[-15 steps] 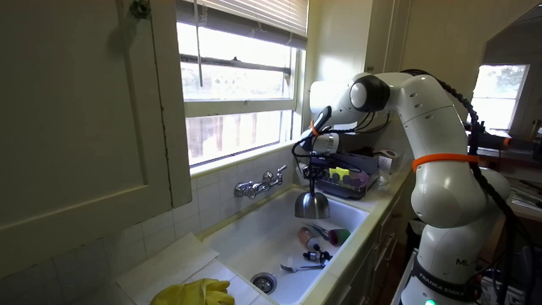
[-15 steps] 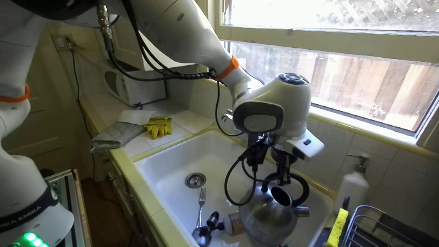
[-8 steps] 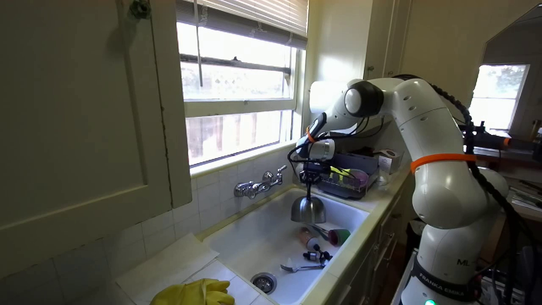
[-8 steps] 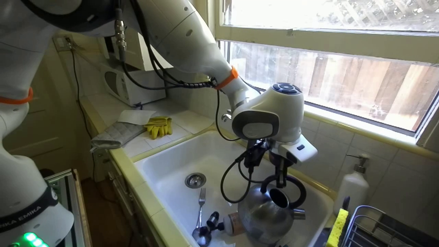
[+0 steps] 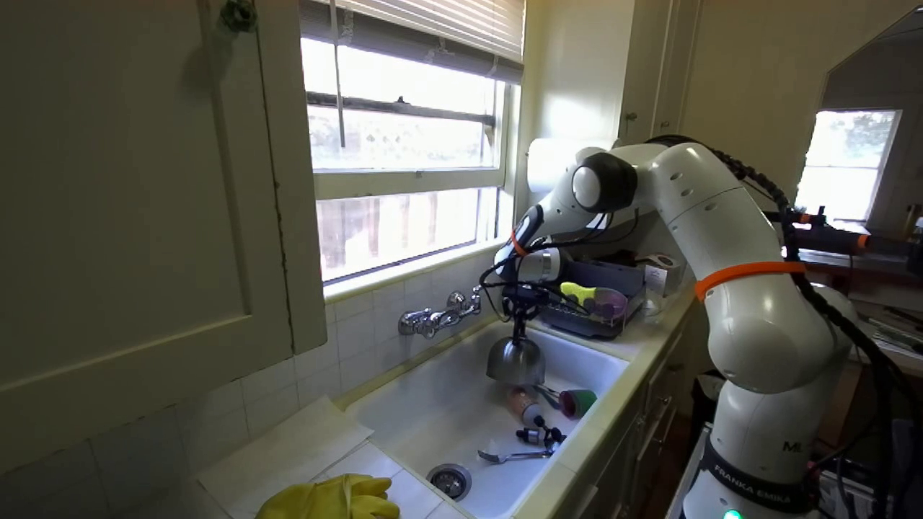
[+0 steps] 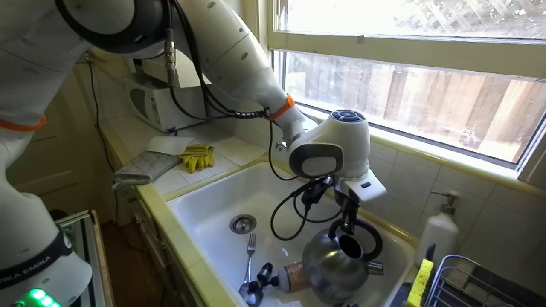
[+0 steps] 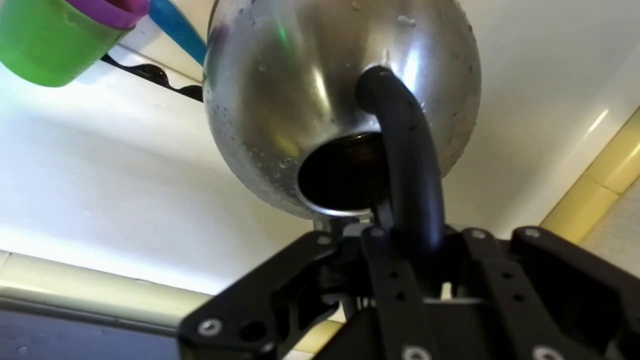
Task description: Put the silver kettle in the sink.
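Observation:
The silver kettle [image 5: 515, 362] is a squat shiny metal body with a dark arched handle. In one exterior view it is over the far part of the white sink [image 5: 425, 411], below rim level; it also shows in an exterior view [image 6: 330, 266]. I cannot tell whether its base touches the basin floor. My gripper [image 6: 349, 226] points down and is shut on the handle. In the wrist view the handle runs between the fingers of the gripper [image 7: 425, 237], and the kettle [image 7: 280, 90] shows its dark open top. The kettle's underside is hidden.
In the basin lie a fork [image 6: 251, 251], a pinkish bottle [image 6: 293, 277], and a green cup [image 5: 580, 404]. The drain [image 5: 449, 480] is at the near end. Wall taps [image 5: 440, 317] stick out over the back. A dish rack [image 5: 588, 310] and a soap dispenser [image 6: 439, 230] stand beside the sink.
The arm has moved down with the kettle. In an exterior view the kettle has shifted left and lower and tilts slightly. The gripper has stayed on the handle.

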